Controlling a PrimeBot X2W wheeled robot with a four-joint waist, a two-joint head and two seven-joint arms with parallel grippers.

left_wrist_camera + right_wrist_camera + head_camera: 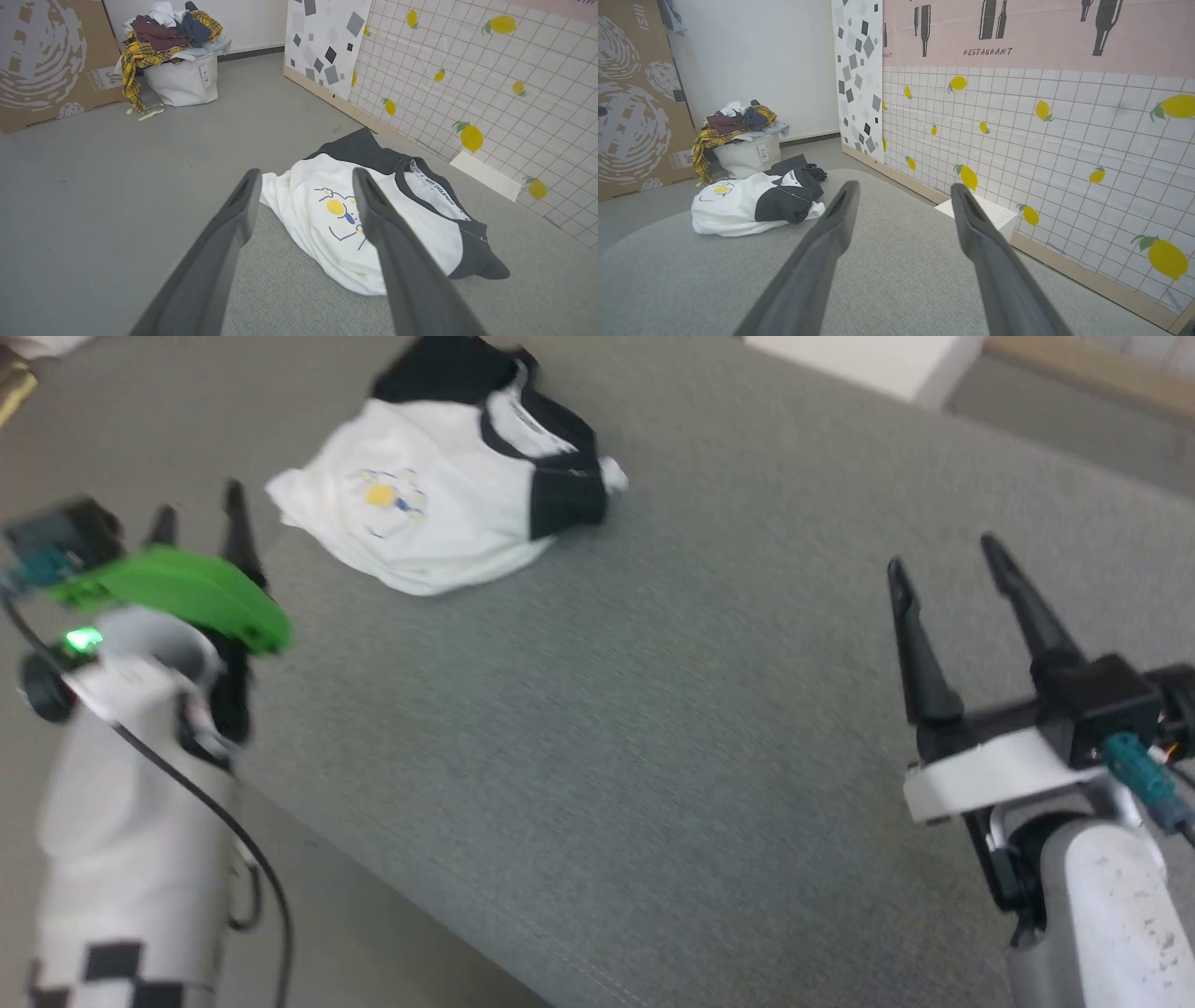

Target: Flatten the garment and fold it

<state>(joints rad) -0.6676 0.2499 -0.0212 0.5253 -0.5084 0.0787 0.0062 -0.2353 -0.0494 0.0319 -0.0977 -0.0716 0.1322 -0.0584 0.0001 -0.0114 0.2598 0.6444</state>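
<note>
Both grippers stand with their fingers spread wide and nothing between them. The left gripper (198, 518), its wrist capped by a green cover (177, 588), hangs over the near-left part of the grey cloth-covered table (607, 756). Its long dark fingers point toward the garment (439, 513) and stop near its white hem without touching it. The right gripper (943, 555) hangs over the right side of the table, well apart from the shirt, with bare grey cloth under its tips.

The garment lies in a crumpled heap toward the far-left edge of the table. Its white body is uppermost and the small yellow-and-blue print faces up (a bit creased, but plain to see). The black neck trim gapes open on the side toward the right arm, and one black sleeve lies in plain view on that same side of the heap, one dark fold sticking out at the far edge.

Beyond the table, on the floor, a white laundry basket (182, 79) is piled with mixed clothes, a yellow plaid piece trailing down its side. A printed cardboard box (46, 60) leans beside it. A tiled wall panel with lemons (1064, 154) runs along the table's far side, with a small white block (980, 214) at its foot.
</note>
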